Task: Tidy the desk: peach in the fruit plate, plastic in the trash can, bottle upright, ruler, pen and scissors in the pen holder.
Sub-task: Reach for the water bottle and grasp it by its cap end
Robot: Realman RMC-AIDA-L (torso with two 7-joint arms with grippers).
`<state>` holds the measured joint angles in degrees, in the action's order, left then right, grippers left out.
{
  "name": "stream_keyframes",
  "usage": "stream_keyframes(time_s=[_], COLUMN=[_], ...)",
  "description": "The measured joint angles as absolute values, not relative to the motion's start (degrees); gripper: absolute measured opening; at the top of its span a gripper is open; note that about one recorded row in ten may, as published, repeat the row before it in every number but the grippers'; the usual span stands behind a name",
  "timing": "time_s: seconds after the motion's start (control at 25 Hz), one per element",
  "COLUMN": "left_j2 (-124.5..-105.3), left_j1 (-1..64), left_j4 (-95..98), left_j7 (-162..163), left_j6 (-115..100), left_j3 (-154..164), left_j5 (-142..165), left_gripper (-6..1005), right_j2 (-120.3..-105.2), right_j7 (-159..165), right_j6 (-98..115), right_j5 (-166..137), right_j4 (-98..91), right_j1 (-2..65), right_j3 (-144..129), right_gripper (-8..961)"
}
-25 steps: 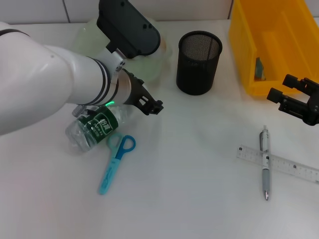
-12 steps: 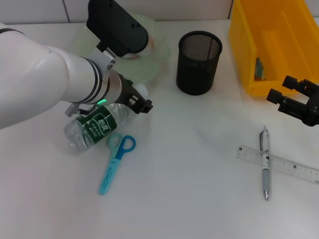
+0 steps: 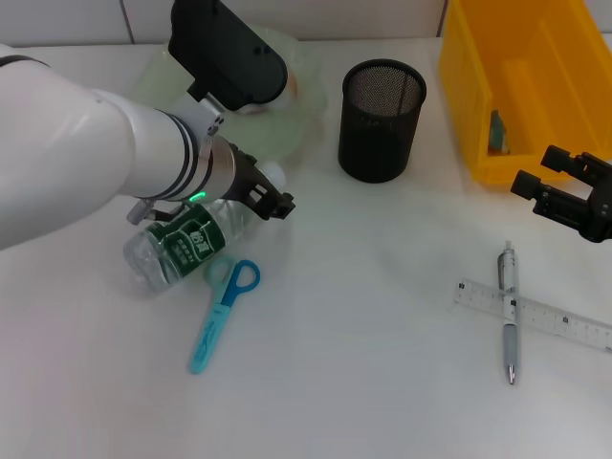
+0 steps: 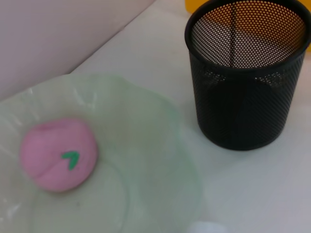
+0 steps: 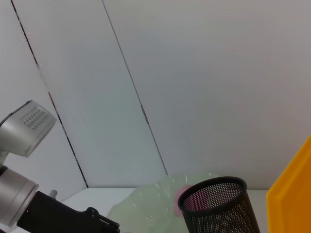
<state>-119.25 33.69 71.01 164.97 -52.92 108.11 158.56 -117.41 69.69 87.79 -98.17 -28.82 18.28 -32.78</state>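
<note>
The pink peach (image 4: 58,154) lies in the pale green fruit plate (image 4: 146,145). A clear bottle (image 3: 184,246) with a green label lies on its side, its white cap (image 3: 273,175) towards the plate. My left gripper (image 3: 275,199) hovers open just over the bottle's neck, holding nothing. Blue scissors (image 3: 222,314) lie in front of the bottle. The black mesh pen holder (image 3: 381,120) stands at centre back. The pen (image 3: 509,311) lies across the clear ruler (image 3: 534,314) at the right. My right gripper (image 3: 535,168) hangs open beside the yellow trash can (image 3: 531,86), which holds a bit of plastic (image 3: 496,133).
The white wall runs along the back of the desk. The left arm's white forearm (image 3: 86,163) covers the desk's left rear. The peach (image 5: 187,196) shows through the pen holder (image 5: 216,204) in the right wrist view.
Over the last second my left arm drew back to the left, uncovering the bottle's white cap. The right arm and the other objects stayed put.
</note>
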Motion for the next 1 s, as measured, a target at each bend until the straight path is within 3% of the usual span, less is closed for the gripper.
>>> stream_keyframes(time_s=[1.0], left_j2=[-119.26], left_j1=[35.81], left_j4=[67.47], left_j7=[164.88], left_j6=[-50.84], left_j3=[112.7], left_j5=[157.64], left_gripper=[677], right_j2=[-117.42], right_j7=[69.69], right_j6=[87.8], right_j5=[-98.17], right_j4=[-28.83], right_j1=[18.93], right_j3=[-32.78], right_gripper=[779])
